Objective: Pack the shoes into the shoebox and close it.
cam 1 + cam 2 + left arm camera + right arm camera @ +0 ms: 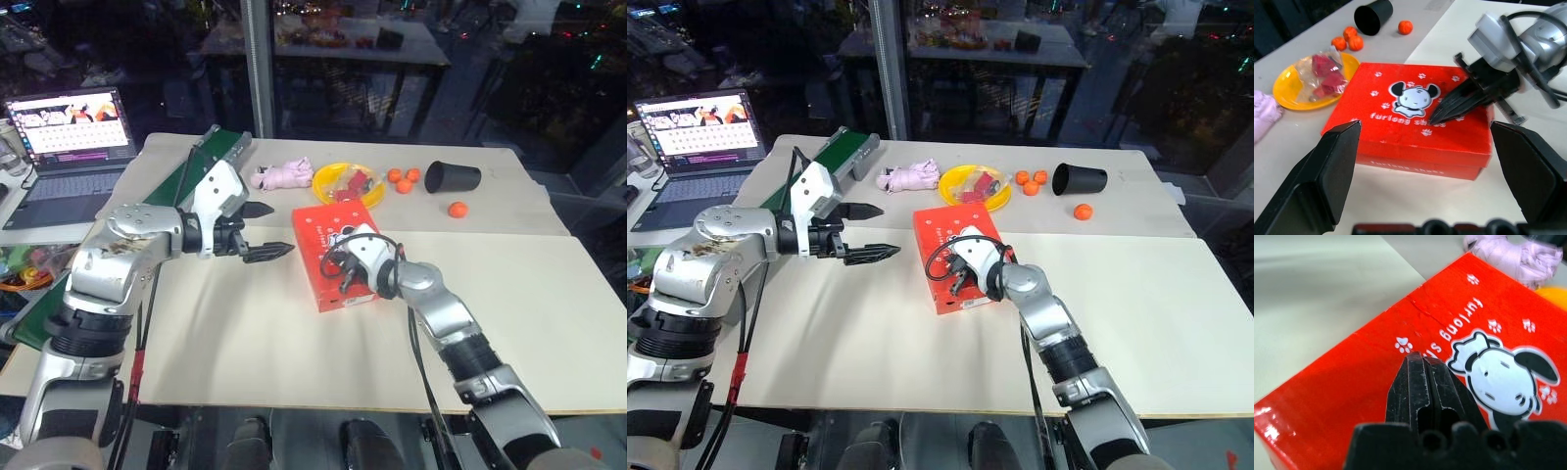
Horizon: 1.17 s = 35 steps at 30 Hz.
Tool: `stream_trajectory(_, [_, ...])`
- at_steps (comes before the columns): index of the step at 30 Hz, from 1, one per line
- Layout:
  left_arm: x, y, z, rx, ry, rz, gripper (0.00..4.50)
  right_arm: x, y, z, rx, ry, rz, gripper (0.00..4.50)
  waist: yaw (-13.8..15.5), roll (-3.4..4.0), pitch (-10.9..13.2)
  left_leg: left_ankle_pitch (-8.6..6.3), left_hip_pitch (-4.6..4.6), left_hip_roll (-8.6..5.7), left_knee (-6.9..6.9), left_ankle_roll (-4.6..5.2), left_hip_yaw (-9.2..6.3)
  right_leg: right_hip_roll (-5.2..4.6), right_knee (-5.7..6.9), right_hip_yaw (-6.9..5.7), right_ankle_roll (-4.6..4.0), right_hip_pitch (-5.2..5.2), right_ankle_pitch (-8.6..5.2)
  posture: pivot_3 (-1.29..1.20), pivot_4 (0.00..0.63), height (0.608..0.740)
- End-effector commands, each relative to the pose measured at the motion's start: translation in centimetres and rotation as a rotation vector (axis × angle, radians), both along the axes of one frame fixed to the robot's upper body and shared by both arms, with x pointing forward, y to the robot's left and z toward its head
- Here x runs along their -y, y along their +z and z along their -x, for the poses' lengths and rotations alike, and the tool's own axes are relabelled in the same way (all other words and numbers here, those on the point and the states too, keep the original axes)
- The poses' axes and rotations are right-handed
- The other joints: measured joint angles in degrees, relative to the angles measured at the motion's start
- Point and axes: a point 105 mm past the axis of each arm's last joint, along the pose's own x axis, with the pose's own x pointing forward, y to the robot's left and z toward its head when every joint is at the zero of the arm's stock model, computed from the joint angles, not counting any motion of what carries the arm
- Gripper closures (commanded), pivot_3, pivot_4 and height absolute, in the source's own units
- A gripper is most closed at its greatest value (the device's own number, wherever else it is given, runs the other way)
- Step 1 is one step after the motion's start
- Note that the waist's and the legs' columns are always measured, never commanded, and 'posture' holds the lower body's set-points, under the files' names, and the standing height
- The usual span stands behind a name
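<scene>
The shoebox [1415, 117] is made of red-orange cardboard with a slight sheen, printed in white with paw marks, lettering and a cartoon dog; a faint crease is seen across its lid. Beneath it, the table [245, 333] is covered in a matt, smooth pale sheet. Beside the shoebox, a glossy yellow plate [1288, 88] is seen, bearing a crinkled clear plastic bag [1320, 73]. The right gripper [1437, 116] over the lid is of ribbed matt black plastic.
</scene>
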Motion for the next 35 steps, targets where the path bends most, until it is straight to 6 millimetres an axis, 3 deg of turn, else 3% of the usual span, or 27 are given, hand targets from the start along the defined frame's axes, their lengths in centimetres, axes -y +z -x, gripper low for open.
stream_trajectory(1, [0.4,0.9,0.6,0.039,-0.007,0.023,0.00,1.7,-4.9,0.3,-0.114,-0.021,0.143,4.42,0.0,-0.12,-0.1,-0.01,0.17,0.00,-0.02,-0.01,0.01,0.00,0.00,0.02,-0.09,0.13,-0.06,0.00,0.150,0.736])
stream_trajectory(3, [0.5,0.7,0.7,0.031,-0.008,0.028,0.00,2.1,-5.0,0.5,-0.117,-0.017,0.148,4.42,0.0,-0.20,-0.2,-0.10,0.45,0.00,-0.07,-0.17,0.01,0.00,-0.01,0.02,-0.35,0.38,-0.21,0.00,0.150,0.736])
stream_trajectory(6, [0.5,0.0,0.8,0.012,-0.005,0.037,0.00,2.5,-1.4,0.6,-0.091,-0.049,-0.061,4.42,0.5,-0.26,-0.3,-0.29,0.77,0.00,-0.07,-0.46,0.01,-0.04,-0.05,0.00,-0.42,0.77,-0.27,0.00,0.150,0.736])
stream_trajectory(7, [0.4,-0.4,0.8,0.002,-0.004,0.043,0.00,2.8,0.3,0.9,-0.076,-0.052,-0.149,3.91,0.8,-0.27,-0.3,-0.30,0.79,0.00,-0.07,-0.47,0.01,-0.06,-0.06,-0.01,-0.43,0.80,-0.28,0.00,0.150,0.736])
stream_trajectory(8, [0.4,-0.7,0.8,-0.005,-0.003,0.051,0.00,3.2,1.6,1.4,-0.059,-0.049,-0.206,3.72,1.1,-0.27,-0.3,-0.30,0.76,0.00,-0.10,-0.47,0.01,-0.06,-0.10,-0.01,-0.43,0.80,-0.30,0.00,0.150,0.736])
stream_trajectory(12, [0.0,-2.0,0.8,-0.022,0.011,0.079,0.00,5.6,5.1,2.9,0.004,-0.095,-0.274,2.36,1.7,-0.26,-0.3,-0.28,0.19,-0.01,-0.15,-0.42,0.06,-0.08,-0.06,0.01,-0.48,0.23,-0.30,0.00,0.150,0.736])
stream_trajectory(16, [-0.9,-3.7,0.8,-0.015,0.047,0.140,0.00,10.3,7.4,5.0,0.070,-0.208,-0.257,0.99,1.8,-0.23,-0.3,-0.02,-0.26,0.00,-0.20,0.00,0.08,0.00,0.03,0.07,-0.45,-0.32,0.04,0.00,0.150,0.736])
stream_trajectory(19, [-1.6,-4.7,0.7,-0.007,0.085,0.153,0.00,13.4,6.7,6.1,0.062,-0.308,-0.240,0.05,1.9,-0.24,-0.3,-0.04,-0.26,0.01,-0.23,0.03,0.08,-0.01,-0.01,0.04,-0.48,-0.30,-0.01,0.00,0.150,0.736])
stream_trajectory(25, [-3.2,-7.6,1.2,-0.028,0.170,0.173,0.00,18.6,3.0,8.8,0.007,-0.517,-0.252,0.05,1.9,-0.22,-0.3,-0.28,-0.15,-0.01,-0.14,-0.35,0.10,-0.09,-0.09,0.05,-0.50,-0.14,-0.33,0.00,0.150,0.736])
stream_trajectory(28, [-3.7,-9.0,1.5,-0.038,0.198,0.172,0.00,19.0,1.5,9.8,-0.021,-0.546,-0.278,0.05,1.6,-0.21,-0.3,-0.29,-0.14,0.00,-0.13,-0.38,0.12,-0.07,-0.08,0.08,-0.48,-0.17,-0.33,0.00,0.150,0.736])
stream_trajectory(31, [-4.4,-10.9,1.5,-0.013,0.251,0.157,0.00,17.8,0.0,10.1,-0.047,-0.514,-0.285,0.05,1.5,-0.18,-0.3,-0.29,-0.06,0.00,-0.18,-0.38,0.12,-0.06,-0.07,0.09,-0.47,-0.15,-0.33,0.00,0.150,0.736])
stream_trajectory(35, [-4.9,-11.6,1.0,0.044,0.298,0.155,0.00,17.1,-0.7,10.0,-0.051,-0.497,-0.303,0.05,1.6,-0.16,-0.4,-0.31,0.06,0.00,-0.17,-0.40,0.17,-0.08,-0.08,0.14,-0.47,-0.09,-0.34,0.00,0.150,0.736])
